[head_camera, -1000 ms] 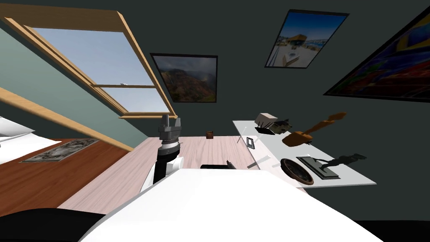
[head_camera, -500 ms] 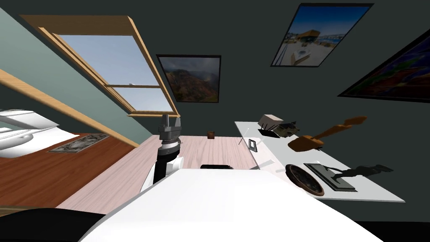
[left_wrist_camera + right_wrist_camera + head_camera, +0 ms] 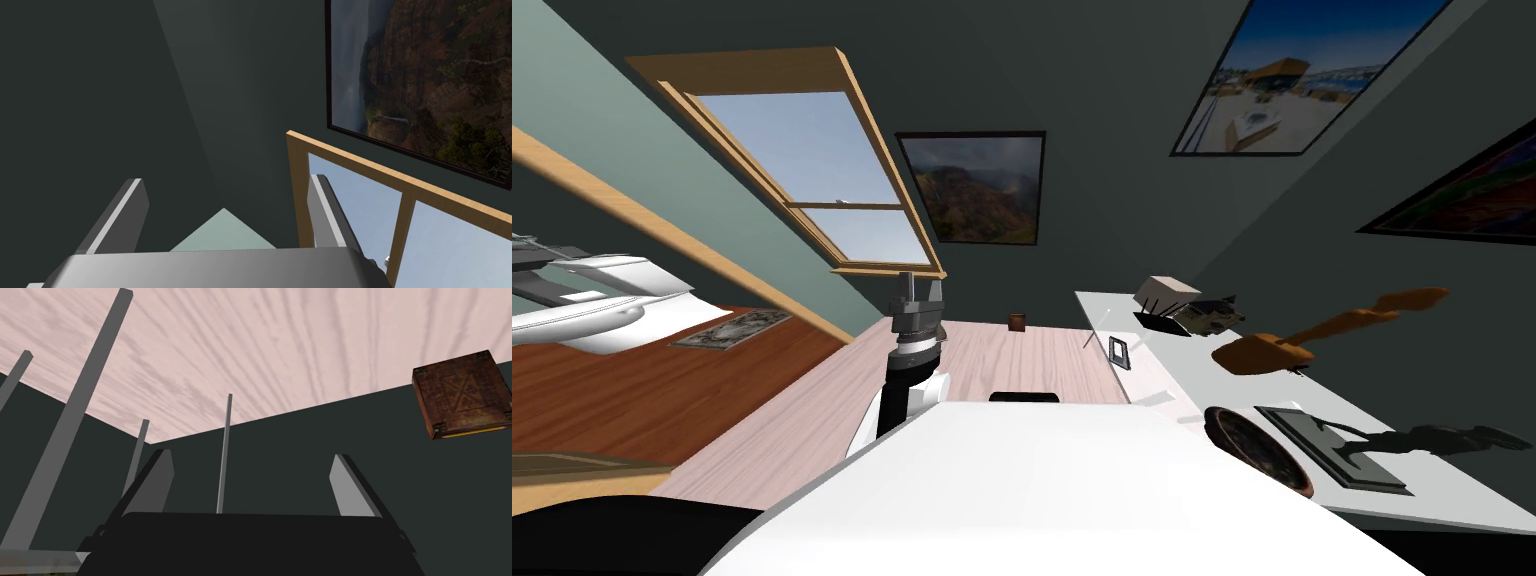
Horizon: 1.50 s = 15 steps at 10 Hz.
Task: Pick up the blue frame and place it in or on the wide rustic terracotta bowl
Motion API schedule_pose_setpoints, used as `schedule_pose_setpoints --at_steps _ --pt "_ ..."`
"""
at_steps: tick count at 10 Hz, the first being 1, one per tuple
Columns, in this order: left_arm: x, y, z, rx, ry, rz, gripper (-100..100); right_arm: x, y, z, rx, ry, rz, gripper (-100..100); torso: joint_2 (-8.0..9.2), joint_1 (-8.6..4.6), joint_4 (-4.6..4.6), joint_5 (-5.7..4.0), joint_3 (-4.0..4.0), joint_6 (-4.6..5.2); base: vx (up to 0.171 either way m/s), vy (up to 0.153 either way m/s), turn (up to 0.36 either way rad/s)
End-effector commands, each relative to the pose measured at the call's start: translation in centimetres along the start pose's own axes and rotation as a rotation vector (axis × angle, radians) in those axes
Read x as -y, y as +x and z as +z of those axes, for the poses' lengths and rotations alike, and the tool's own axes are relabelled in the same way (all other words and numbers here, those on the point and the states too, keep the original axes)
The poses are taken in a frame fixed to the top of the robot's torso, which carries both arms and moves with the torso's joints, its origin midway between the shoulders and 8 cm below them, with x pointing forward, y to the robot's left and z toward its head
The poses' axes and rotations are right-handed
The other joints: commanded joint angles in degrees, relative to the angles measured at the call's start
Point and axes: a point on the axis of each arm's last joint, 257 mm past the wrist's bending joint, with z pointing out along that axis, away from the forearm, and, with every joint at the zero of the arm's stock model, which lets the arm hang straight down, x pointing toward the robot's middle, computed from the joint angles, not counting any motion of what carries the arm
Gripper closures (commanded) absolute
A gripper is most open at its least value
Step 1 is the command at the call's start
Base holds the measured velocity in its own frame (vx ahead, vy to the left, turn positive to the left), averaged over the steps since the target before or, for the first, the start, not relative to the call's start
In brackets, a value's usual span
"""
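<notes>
Since I turned, frame [image 3: 1119, 352] unmoved on table [image 3: 1196, 384].

The left arm [image 3: 905, 398] stands up tall, its left gripper [image 3: 920, 285] pointing up — fingers apart. The right gripper [image 3: 254, 456] has its fingers spread wide too.

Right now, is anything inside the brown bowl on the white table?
Nothing shows in the bowl, just its dark bottom. The frame stands apart on the table. The bowl's near rim is covered.
</notes>
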Motion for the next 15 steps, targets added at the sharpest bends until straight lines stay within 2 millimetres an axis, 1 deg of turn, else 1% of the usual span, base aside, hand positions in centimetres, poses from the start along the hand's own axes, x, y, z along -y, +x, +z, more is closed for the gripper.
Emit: schedule_pose_setpoints --at_steps 1,2,3,4,5,6,7,8,9,10,11,12,13,14,15 --pt "0.0 0.0 0.0 0.0 0.0 0.0 0 1.7 0.2 0.2 0.022 0.051 -0.081 -100 0.0 0.0 0.0 0.0 0.0 0.0 0.04 -0.048 0.143" --pt "0.0 0.0 0.0 0.0 0.0 0.0 0 2.8 0.3 0.2 0.024 0.086 -0.087 -100 -0.02 -0.03 0.0 0.0 -0.01 -0.02 0.034 -0.043 0.095" --pt "0.0 0.0 0.0 0.0 0.0 0.0 0 3.0 0.3 0.2 0.026 0.092 -0.087 -100 0.01 -0.01 0.0 0.0 0.01 0.01 0.013 -0.021 -0.008" --pt "0.0 0.0 0.0 0.0 0.0 0.0 0 4.4 0.2 0.4 0.048 0.133 -0.157 -100 0.06 0.07 0.01 0.01 0.03 0.01 0.032 -0.037 0.128" --pt "0.0 0.0 0.0 0.0 0.0 0.0 0 4.9 0.0 0.3 0.055 0.154 -0.157 -100 0.02 0.02 0.01 0.01 0.02 -0.02 0.033 -0.039 0.084" --pt "0.0 0.0 0.0 0.0 0.0 0.0 0 5.7 -0.5 0.4 0.083 0.18 -0.22 -100 0.02 0.02 0.01 0.01 0.01 0.01 0.033 -0.045 0.148" --pt "0.0 0.0 0.0 0.0 0.0 0.0 0 6.6 -0.6 0.3 0.088 0.21 -0.224 -100 0.01 0.0 0.01 0.0 0.01 -0.01 0.032 -0.046 0.058" --pt "0.0 0.0 0.0 0.0 0.0 0.0 0 7.5 -1.1 0.3 0.116 0.237 -0.288 -100 0.01 -0.01 0.0 0.0 0.01 0.01 0.037 -0.056 0.093" --pt "0.0 0.0 0.0 0.0 0.0 0.0 0 8.1 -1.4 0.1 0.126 0.261 -0.288 -100 -0.01 -0.04 0.0 -0.01 0.0 -0.01 0.029 -0.057 0.067" --pt "0.0 0.0 0.0 0.0 0.0 0.0 0 8.9 -2.0 0.1 0.156 0.284 -0.349 -100 0.01 -0.04 0.0 -0.01 0.01 0.01 0.041 -0.065 0.109" --pt "0.0 0.0 0.0 0.0 0.0 0.0 0 9.4 -2.3 -0.1 0.167 0.309 -0.348 -100 -0.03 -0.08 0.0 -0.01 -0.01 0.0 0.035 -0.054 0.072" --pt "0.0 0.0 0.0 0.0 0.0 0.0 0 10.1 -3.1 -0.2 0.199 0.331 -0.404 -100 -0.01 -0.03 0.0 -0.01 0.0 0.01 0.036 -0.066 0.12" --pt "0.0 0.0 0.0 0.0 0.0 0.0 0 10.5 -3.4 -0.4 0.21 0.351 -0.403 -100 -0.01 -0.08 0.0 -0.01 0.0 0.0 0.028 -0.059 0.047" --pt "0.0 0.0 0.0 0.0 0.0 0.0 0 10.7 -4.5 -0.7 0.252 0.37 -0.448 -100 0.01 -0.04 0.0 -0.01 0.01 0.02 0.026 -0.069 0.098" --pt "0.0 0.0 0.0 0.0 0.0 0.0 0 11.4 -4.5 -0.8 0.254 0.389 -0.455 -100 0.01 -0.08 0.01 -0.01 0.01 0.0 0.028 -0.055 0.05"
